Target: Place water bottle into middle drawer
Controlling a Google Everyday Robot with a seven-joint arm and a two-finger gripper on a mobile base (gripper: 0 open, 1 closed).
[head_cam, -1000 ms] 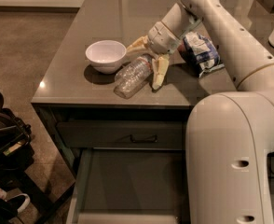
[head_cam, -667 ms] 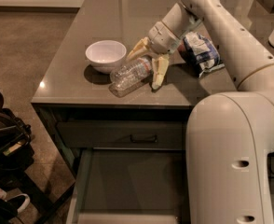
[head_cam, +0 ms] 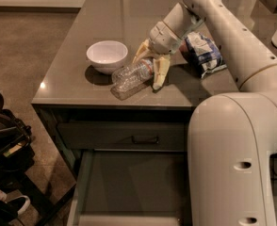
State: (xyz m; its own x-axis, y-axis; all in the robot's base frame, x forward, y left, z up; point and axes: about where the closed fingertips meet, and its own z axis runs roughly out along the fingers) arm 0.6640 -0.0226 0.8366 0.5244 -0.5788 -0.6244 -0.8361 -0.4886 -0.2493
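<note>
The water bottle point(head_cam: 129, 76), clear and crinkled, lies tilted between my gripper's yellowish fingers point(head_cam: 159, 72) just right of the white bowl. Its free end points left and down, a little above the countertop, with a shadow beneath it. My gripper point(head_cam: 147, 73) is over the front middle of the counter and is shut on the water bottle near its label end. The middle drawer point(head_cam: 129, 182) is pulled open below the counter's front edge, and its flat dark interior holds nothing. My arm hides the drawer's right part.
A white bowl point(head_cam: 107, 55) stands just left of the bottle. A blue-white snack bag point(head_cam: 203, 52) lies to the gripper's right. The shut top drawer's bar handle point(head_cam: 145, 139) is under the grey countertop point(head_cam: 82, 86). Dark bags point(head_cam: 4, 145) sit on the floor at left.
The bottle's free end has swung slightly left and the bottle now tilts less. The bowl, bag and drawer have not moved.
</note>
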